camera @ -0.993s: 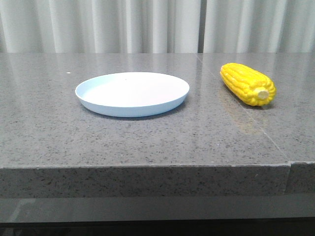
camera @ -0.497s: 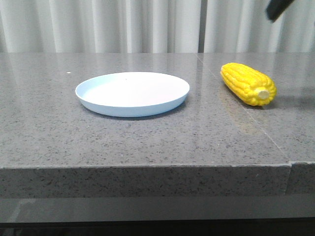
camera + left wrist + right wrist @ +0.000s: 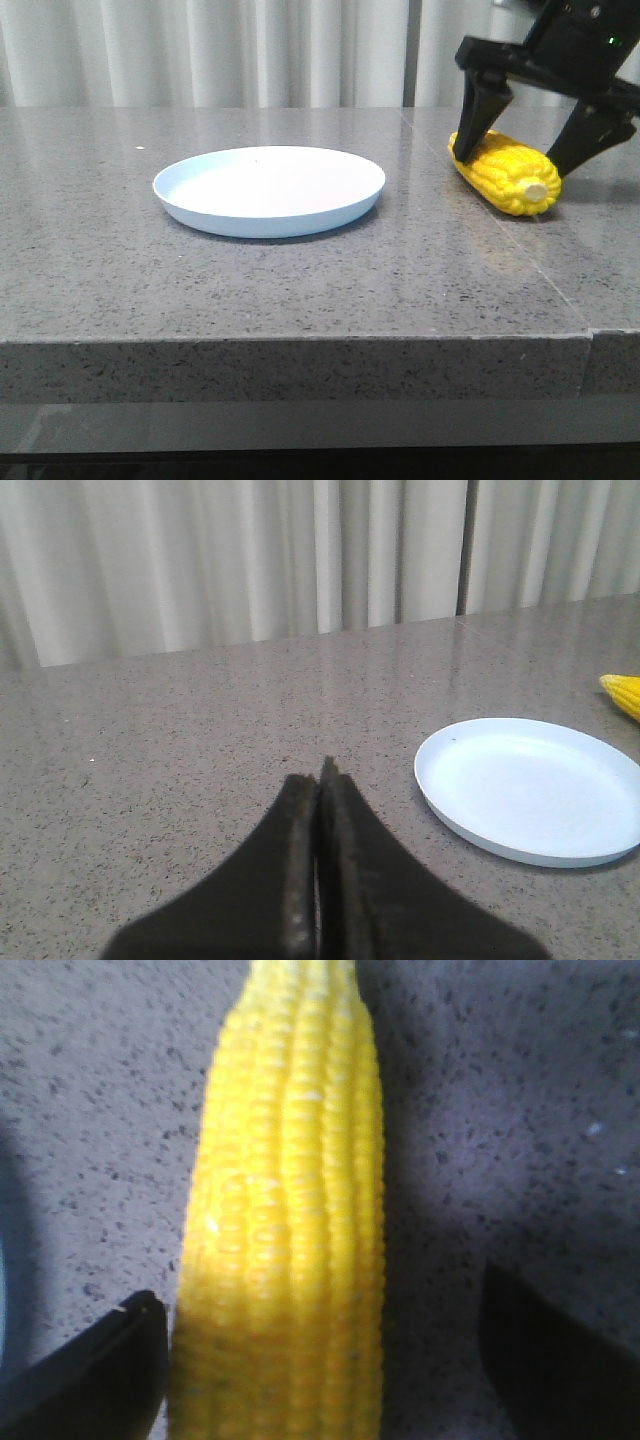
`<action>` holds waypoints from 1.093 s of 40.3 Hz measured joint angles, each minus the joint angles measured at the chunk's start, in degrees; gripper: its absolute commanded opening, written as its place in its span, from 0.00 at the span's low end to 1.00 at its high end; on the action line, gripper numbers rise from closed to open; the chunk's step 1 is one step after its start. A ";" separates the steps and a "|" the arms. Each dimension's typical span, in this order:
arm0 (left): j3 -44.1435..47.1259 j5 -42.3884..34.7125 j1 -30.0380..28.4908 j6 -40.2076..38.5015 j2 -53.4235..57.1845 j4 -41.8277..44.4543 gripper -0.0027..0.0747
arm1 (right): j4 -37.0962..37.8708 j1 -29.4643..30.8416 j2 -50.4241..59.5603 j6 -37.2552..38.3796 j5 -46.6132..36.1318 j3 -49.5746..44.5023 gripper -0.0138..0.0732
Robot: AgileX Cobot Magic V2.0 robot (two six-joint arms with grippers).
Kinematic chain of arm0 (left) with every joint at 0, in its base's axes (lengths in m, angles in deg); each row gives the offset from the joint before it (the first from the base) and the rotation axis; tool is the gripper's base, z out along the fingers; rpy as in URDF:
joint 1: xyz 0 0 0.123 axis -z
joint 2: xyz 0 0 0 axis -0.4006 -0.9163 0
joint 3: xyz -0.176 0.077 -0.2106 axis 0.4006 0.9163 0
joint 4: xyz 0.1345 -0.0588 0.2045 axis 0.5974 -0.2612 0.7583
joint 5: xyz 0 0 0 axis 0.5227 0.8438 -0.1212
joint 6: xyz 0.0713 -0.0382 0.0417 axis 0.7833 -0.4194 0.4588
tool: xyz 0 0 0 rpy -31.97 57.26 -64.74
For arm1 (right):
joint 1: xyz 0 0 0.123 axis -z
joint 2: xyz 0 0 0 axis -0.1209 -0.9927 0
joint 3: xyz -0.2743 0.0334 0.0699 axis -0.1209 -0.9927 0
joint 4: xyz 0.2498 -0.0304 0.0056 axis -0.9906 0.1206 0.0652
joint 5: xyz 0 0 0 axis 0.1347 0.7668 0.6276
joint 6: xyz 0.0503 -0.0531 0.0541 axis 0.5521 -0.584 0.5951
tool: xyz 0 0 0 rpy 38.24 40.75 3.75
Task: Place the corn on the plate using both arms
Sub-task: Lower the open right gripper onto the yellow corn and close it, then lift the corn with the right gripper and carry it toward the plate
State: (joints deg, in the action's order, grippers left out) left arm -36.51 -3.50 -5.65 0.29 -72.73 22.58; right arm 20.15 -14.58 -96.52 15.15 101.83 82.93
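A: Front view first. What's on the table?

B: Grey speckled stone table (image 3: 300, 280). The plate (image 3: 269, 190) sits left of centre, nothing on it. The corn (image 3: 503, 171) lies on the table to the right of the plate, well apart from it, pale stub end toward the camera. White curtain (image 3: 200, 50) behind.

A: Right arm?

B: The right gripper (image 3: 525, 135) is over the corn, jaws spread wide. One finger is down at the far left side of the cob, the other at its right side near the stub. It straddles the cob; I can't tell from this view whether either finger touches. A small green light shows on the gripper body. The left arm is not in this view.

A: Left wrist view?

B: The left gripper (image 3: 320, 780) has its fingers pressed together, nothing between them, above bare table. The plate (image 3: 535, 800) is ahead and off to one side. The corn's tip (image 3: 622, 692) just shows at the frame edge, beyond the plate.

A: Right wrist view?

B: Close-up, blurry. The corn (image 3: 285, 1230) lies lengthwise between the two fingers of the right gripper (image 3: 325, 1360). One finger (image 3: 110, 1360) is right beside the cob, contact unclear. The other sits apart, with table showing between it and the cob. Not clamped.
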 measured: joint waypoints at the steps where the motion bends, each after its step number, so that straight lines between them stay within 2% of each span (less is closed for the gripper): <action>1: 0.00 0.00 0.00 0.00 0.00 0.00 0.01 | 0.00 0.00 -0.14 -0.14 0.00 -0.02 0.81; 8: 0.00 0.00 0.00 0.00 0.00 0.00 0.01 | -0.21 -0.22 -0.18 -0.22 0.88 0.12 0.46; 13: 0.00 0.00 0.00 0.00 0.00 0.08 0.01 | -0.21 -0.22 -0.18 -0.22 1.14 0.12 0.32; 24: 0.00 0.00 0.00 0.00 0.00 0.08 0.01 | -0.21 -0.22 2.46 0.51 2.28 0.20 0.31; 30: 0.00 0.00 0.00 0.00 0.00 0.08 0.01 | 1.42 -1.49 5.72 4.28 3.20 0.96 0.31; 36: 0.00 0.00 0.00 0.00 0.00 0.08 0.01 | 7.55 -6.78 6.43 10.35 6.33 4.62 0.31; 44: 0.00 0.00 0.00 0.00 0.00 0.08 0.01 | 16.08 -17.95 4.93 20.70 9.14 11.56 0.31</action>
State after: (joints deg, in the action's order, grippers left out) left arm -36.51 -3.50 -5.65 0.29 -72.73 22.66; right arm 36.22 -32.53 -91.59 35.84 110.96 94.49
